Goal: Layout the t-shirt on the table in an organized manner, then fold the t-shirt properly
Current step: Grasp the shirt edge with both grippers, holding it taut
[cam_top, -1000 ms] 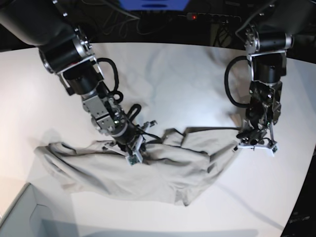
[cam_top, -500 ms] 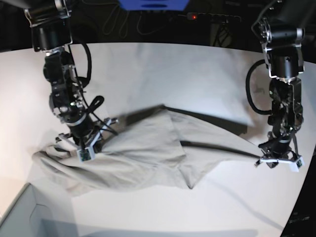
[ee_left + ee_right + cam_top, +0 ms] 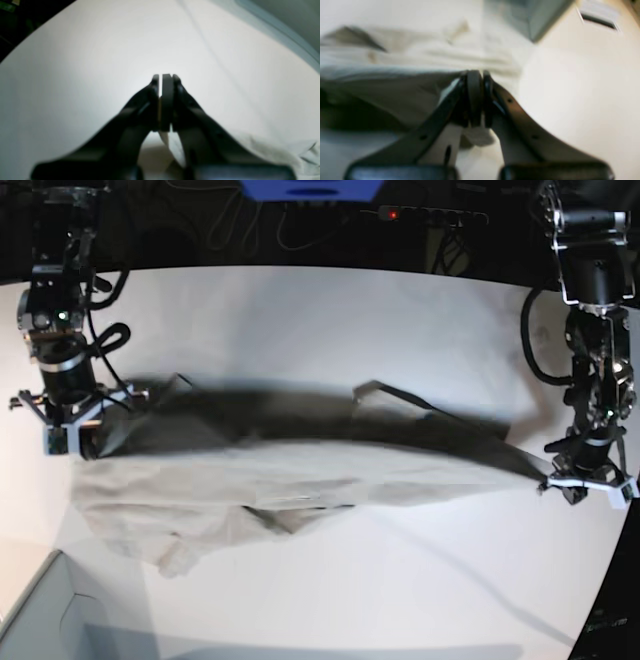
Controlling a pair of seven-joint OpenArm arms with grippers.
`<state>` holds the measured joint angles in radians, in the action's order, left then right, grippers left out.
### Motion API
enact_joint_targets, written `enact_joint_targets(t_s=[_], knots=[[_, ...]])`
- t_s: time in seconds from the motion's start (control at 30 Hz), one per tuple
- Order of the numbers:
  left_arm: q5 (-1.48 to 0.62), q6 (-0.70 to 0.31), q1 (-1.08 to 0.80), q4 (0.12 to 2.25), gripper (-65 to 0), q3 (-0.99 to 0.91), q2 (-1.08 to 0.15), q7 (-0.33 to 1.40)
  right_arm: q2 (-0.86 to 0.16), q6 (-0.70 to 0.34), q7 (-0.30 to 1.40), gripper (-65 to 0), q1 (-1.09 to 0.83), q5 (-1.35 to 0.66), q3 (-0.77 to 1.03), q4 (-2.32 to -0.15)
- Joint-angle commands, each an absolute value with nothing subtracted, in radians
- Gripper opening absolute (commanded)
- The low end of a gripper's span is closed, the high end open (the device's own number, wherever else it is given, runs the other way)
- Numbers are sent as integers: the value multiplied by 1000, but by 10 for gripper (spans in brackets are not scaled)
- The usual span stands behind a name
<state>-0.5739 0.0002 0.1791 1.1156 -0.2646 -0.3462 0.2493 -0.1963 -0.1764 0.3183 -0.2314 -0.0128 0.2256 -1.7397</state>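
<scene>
Stretching t-shirt (image 3: 300, 470) taut between left gripper (image 3: 588, 480) and right gripper (image 3: 75, 430).

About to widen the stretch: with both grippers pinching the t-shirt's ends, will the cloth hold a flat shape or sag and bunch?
Likely floppy: the t-shirt droops between the right gripper and left gripper, its lower edge folding onto the table. Probably light, since thin pinches carry it. It may slip, as only small bits sit between the pads.
</scene>
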Motion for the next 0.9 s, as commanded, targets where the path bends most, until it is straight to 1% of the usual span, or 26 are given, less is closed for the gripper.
enact_joint_targets(t_s=[0.0, 0.17, 0.4, 0.47, 0.5, 0.57, 0.6, 0.67, 0.77, 0.87], knots=[[-575, -4, 200, 1139, -648, -269, -360, 217, -205, -173, 300, -650, -222, -13, 242, -1730], [-576, -4, 200, 1141, -648, -268, -355, 217, -217, -173, 292, -650, -206, -13, 255, -1633], [-576, -4, 168, 1207, -648, -263, -335, 219, -243, -173, 298, -650, 8, -12, 248, -1560], [-576, -4, 160, 1234, -648, -262, -334, 222, -246, -203, 300, -650, 81, -10, 236, -1506], [-573, -4, 159, 1241, -648, -262, -329, 223, -248, -248, 300, -648, 117, -7, 223, -1472], [-565, -4, 159, 1244, -648, -263, -305, 223, -265, -317, 308, -595, 173, -7, 209, -1391], [-565, -4, 159, 1244, -648, -262, -300, 225, -269, -329, 325, -555, 196, -7, 200, -1354], [-565, -4, 159, 1242, -648, -260, -297, 225, -274, -331, 352, -473, 223, -5, 185, -1307], [-565, -4, 157, 1242, -648, -260, -294, 225, -274, -331, 357, -364, 226, 15, 188, -1293], [-565, -4, 157, 1241, -648, -260, -294, 225, -268, -331, 364, -295, 173, 19, 189, -1333]])
